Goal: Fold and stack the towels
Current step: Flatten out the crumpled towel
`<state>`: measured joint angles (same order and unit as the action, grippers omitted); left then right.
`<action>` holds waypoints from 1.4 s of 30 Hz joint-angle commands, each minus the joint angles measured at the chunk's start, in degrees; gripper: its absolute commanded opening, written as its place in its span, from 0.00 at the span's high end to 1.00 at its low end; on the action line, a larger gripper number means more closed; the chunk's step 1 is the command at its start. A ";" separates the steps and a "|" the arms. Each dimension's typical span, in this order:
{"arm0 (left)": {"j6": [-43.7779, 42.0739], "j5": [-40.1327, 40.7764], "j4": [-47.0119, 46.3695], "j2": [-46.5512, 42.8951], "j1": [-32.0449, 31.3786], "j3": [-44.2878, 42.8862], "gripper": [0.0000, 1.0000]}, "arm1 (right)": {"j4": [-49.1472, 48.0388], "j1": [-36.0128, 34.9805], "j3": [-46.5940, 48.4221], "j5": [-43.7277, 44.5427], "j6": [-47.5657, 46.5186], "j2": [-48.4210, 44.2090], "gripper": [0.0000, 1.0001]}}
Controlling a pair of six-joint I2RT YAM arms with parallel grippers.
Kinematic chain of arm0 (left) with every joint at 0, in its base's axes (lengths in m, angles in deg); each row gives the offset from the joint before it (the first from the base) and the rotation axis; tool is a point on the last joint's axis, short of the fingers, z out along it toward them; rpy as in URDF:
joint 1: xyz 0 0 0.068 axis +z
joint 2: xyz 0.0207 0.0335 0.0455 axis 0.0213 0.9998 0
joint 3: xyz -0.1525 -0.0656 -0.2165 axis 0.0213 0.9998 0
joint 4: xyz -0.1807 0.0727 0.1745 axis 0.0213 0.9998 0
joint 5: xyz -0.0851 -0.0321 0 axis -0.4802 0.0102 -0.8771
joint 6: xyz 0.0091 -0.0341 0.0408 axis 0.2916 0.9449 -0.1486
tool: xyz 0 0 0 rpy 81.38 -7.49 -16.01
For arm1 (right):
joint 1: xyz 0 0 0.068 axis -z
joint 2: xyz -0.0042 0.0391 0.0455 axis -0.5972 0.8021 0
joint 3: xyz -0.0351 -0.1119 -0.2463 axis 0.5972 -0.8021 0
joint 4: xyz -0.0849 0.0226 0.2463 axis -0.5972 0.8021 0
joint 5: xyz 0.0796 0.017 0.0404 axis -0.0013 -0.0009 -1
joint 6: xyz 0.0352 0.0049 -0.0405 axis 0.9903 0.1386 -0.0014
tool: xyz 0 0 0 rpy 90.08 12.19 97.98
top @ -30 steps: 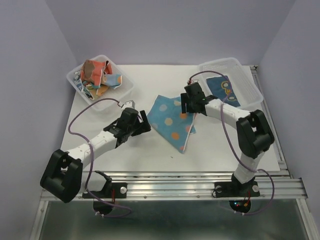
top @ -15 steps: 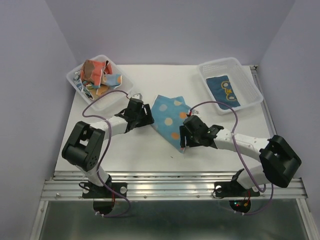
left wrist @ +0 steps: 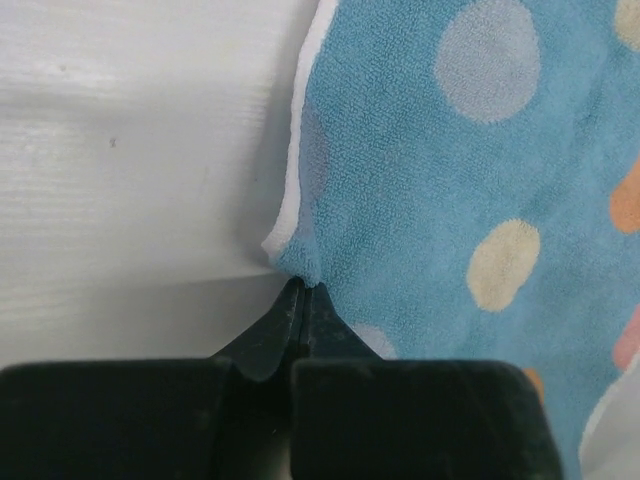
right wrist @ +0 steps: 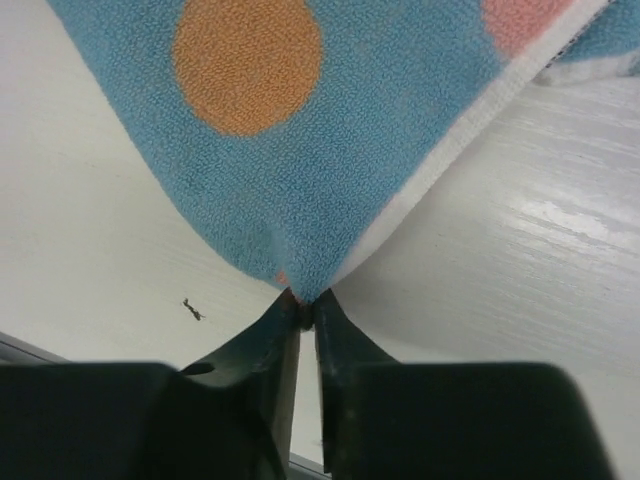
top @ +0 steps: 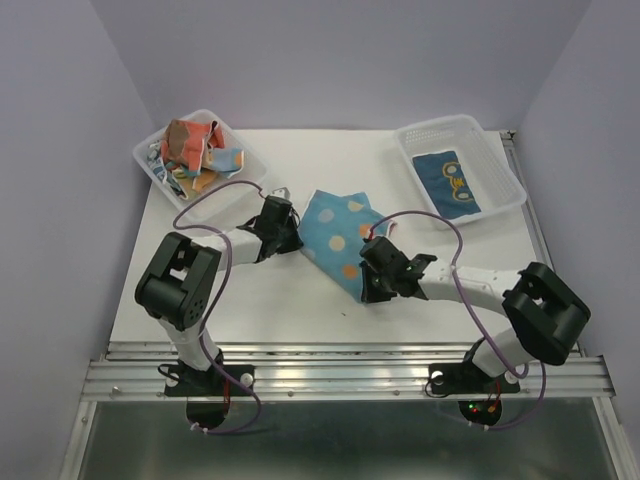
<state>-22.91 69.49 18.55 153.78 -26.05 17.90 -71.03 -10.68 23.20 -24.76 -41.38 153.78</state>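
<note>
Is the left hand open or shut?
Shut: the left hand pinches the edge of the blue dotted towel, fingers touching.

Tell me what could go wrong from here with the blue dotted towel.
1. The left gripper and right gripper each pinch only a sliver of the blue dotted towel at its edge, so a pull may slip it free.
2. The towel lies rumpled between them, so uneven pulling could leave the fold skewed.
3. The right arm's purple cable loops close to the towel and might snag it.
</note>
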 commanded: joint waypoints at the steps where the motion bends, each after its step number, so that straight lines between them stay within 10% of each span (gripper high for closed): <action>1: 2.17 1.86 3.84 -6.73 -0.85 2.64 1.00 | -1.81 -0.72 -1.03 -3.58 0.45 -3.04 0.92; 10: 6.23 3.36 10.17 -22.67 -5.78 2.75 1.00 | 3.90 -0.72 -0.16 -1.58 1.06 -10.53 0.99; 20: -1.25 5.82 21.05 1.98 -6.04 -29.31 1.00 | 5.14 12.17 5.99 4.59 0.18 -5.61 0.99; 22: -3.00 5.30 22.65 6.23 -6.04 -36.70 0.87 | 5.05 14.56 6.26 4.23 -0.26 -4.55 0.99; 24: -4.23 5.21 24.23 10.80 -6.13 -41.97 0.45 | 4.96 17.02 6.43 5.54 -0.70 -4.29 0.99; 27: -5.90 4.68 24.15 12.92 -6.13 -44.02 0.12 | 4.61 18.44 7.14 6.08 -1.66 -3.15 0.98; 42: -4.77 0.12 13.87 5.98 -3.85 -23.46 0.08 | 3.82 20.02 10.48 6.78 -2.37 1.43 0.98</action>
<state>-28.72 72.07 36.48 160.94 -31.49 -6.77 -65.68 8.97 30.81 -19.43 -43.00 155.29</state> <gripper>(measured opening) 0.921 0.065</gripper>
